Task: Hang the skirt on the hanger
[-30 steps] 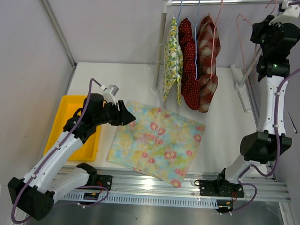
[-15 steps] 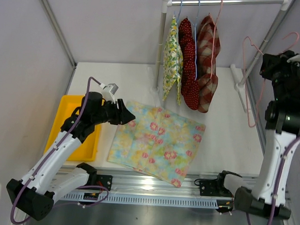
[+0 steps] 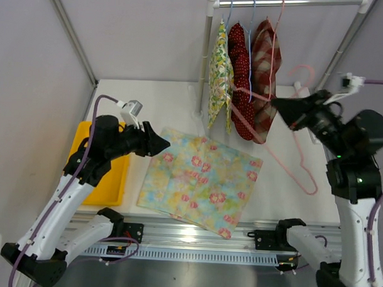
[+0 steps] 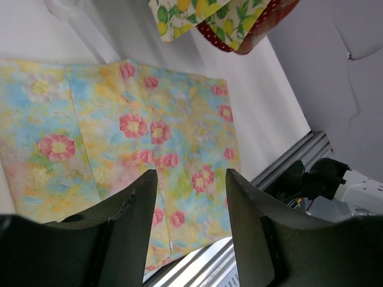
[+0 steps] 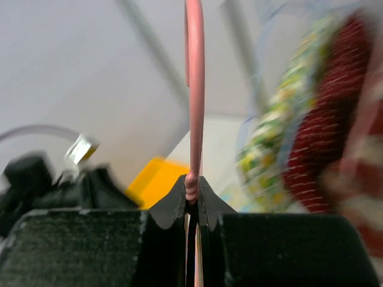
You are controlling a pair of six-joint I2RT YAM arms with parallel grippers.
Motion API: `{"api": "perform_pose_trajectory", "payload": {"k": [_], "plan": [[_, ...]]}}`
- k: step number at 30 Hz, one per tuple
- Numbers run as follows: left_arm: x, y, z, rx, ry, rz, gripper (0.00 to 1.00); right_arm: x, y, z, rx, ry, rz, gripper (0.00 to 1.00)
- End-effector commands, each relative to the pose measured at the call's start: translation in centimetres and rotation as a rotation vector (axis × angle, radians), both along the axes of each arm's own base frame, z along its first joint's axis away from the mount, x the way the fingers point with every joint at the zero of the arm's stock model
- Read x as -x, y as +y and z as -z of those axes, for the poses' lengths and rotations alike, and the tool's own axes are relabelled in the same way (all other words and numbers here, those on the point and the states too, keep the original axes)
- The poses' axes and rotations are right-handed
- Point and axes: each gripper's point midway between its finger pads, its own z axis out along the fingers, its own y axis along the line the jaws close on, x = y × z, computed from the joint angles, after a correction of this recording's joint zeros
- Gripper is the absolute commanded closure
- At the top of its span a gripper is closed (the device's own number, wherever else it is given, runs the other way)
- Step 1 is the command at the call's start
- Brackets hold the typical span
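The skirt (image 3: 199, 181), pastel with pink flowers, lies flat mid-table; the left wrist view shows it below the fingers (image 4: 137, 119). My left gripper (image 3: 159, 143) hovers open over the skirt's far-left corner, nothing between its dark fingers (image 4: 128, 227). My right gripper (image 3: 282, 109) is shut on the pink wire hanger (image 3: 311, 189), held in the air to the right of the skirt, in front of the hanging clothes. In the right wrist view the hanger's wire (image 5: 194, 89) rises from between the closed fingertips (image 5: 192, 185).
A yellow bin (image 3: 84, 146) sits at the table's left, under the left arm. Three garments (image 3: 244, 76) hang from the rack rail (image 3: 297, 2) at the back, beside its upright post (image 3: 206, 56). A metal rail (image 3: 194, 235) runs along the front edge.
The right arm has swung toward the front and left from the rack rail, carrying the pink hanger out over the table. The left gripper has risen slightly, still open.
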Motion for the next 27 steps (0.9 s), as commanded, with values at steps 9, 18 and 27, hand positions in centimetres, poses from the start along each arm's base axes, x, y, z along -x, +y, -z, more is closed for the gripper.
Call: {"api": "perform_pose_trajectory", "payload": {"k": [9, 18, 27], "plan": [[3.5, 1.1, -6.9, 0.11, -0.114, -0.013, 0.45, 1.3, 16.4, 12.6, 0.109, 0.143, -0.2, 1.0], [4.2, 1.7, 0.0, 0.071, 0.071, -0.069, 0.49, 4.1, 21.5, 21.5, -0.041, 0.186, -0.305, 1.0], [4.6, 2.2, 9.1, 0.012, 0.254, -0.228, 0.52, 6.9, 23.2, 26.7, -0.202, 0.261, -0.427, 1.0]]}}
